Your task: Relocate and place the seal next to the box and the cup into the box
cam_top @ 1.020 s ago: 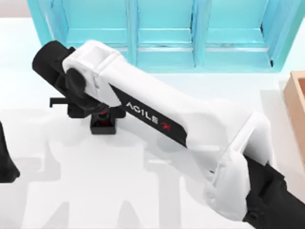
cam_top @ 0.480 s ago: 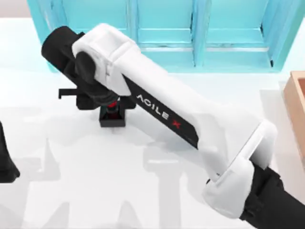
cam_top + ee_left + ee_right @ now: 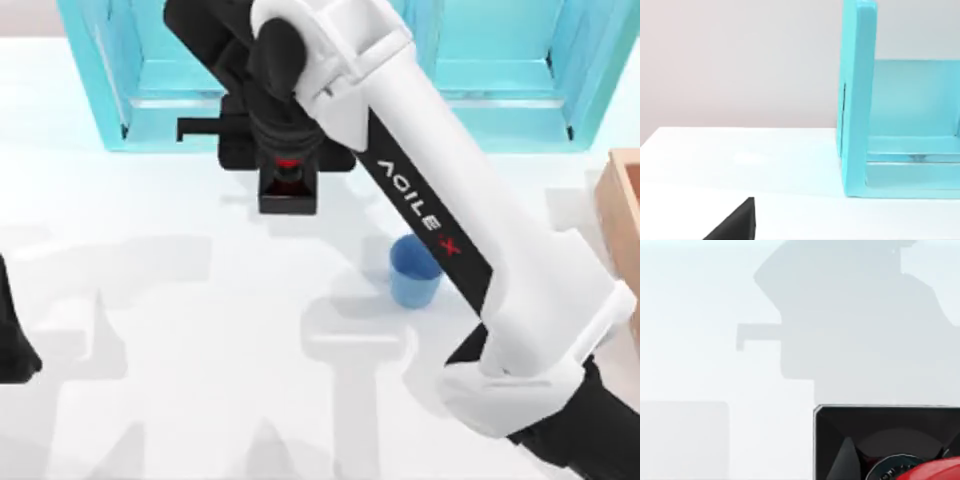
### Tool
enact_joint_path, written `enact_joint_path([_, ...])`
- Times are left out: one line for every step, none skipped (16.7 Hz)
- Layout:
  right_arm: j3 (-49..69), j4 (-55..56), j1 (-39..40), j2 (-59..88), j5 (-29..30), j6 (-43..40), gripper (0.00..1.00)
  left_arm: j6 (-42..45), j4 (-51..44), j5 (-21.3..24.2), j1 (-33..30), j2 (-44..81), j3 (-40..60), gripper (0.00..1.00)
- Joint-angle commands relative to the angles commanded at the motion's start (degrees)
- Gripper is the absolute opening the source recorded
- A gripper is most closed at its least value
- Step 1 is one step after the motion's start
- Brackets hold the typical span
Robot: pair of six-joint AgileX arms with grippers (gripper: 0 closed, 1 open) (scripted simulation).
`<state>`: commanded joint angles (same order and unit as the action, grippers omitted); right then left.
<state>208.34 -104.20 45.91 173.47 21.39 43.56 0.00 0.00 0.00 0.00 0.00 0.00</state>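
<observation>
2 jobs remain: right hand point(image 3: 288, 172) grips the seal point(image 3: 289, 190), lifted near the cabinet point(image 3: 500, 90), far from the box point(image 3: 622, 220); cup point(image 3: 414, 270) stands on the worktop point(image 3: 150, 320).

White worktop point(image 3: 150, 330): turquoise shelved cabinet point(image 3: 500, 90) along the far edge; black-based, red-knobbed seal point(image 3: 288, 188) in front of it, in the right gripper point(image 3: 285, 165); blue tumbler cup point(image 3: 413, 272) right of seal; tan wooden box point(image 3: 625, 220) at right edge.
</observation>
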Motion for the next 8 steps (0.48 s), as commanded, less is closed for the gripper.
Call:
enact_joint_path([1.6, -1.4, -0.4, 0.2, -0.1, -0.4, 0.0, 0.0, 0.0, 0.0, 0.0, 0.0, 0.0, 1.0])
enact_joint_path([2.5, -2.3, -0.6, 0.3, -0.2, -0.6, 0.0, 0.0, 0.0, 0.0, 0.0, 0.0, 0.0, 1.0])
enact_joint_path([2.8, -2.6, -0.7, 0.3, -0.2, -0.7, 0.0, 0.0, 0.0, 0.0, 0.0, 0.0, 0.0, 1.0])
enact_joint_path([2.8, -2.6, -0.7, 0.3, -0.2, -0.7, 0.0, 0.0, 0.0, 0.0, 0.0, 0.0, 0.0, 1.0])
enact_joint_path([2.8, -2.6, -0.7, 0.3, -0.2, -0.7, 0.0, 0.0, 0.0, 0.0, 0.0, 0.0, 0.0, 1.0])
enact_joint_path([-0.5, 2.9, 0.3, -1.8, -1.1, -0.6, 0.0, 0.0, 0.0, 0.0, 0.0, 0.0, 0.0, 1.0])
enact_joint_path([-0.5, 2.9, 0.3, -1.8, -1.1, -0.6, 0.0, 0.0, 0.0, 0.0, 0.0, 0.0, 0.0, 1.0])
enact_joint_path([-1.0, 3.2, 0.3, -2.3, -1.2, -0.7, 0.0, 0.0, 0.0, 0.0, 0.0, 0.0, 0.0, 1.0])
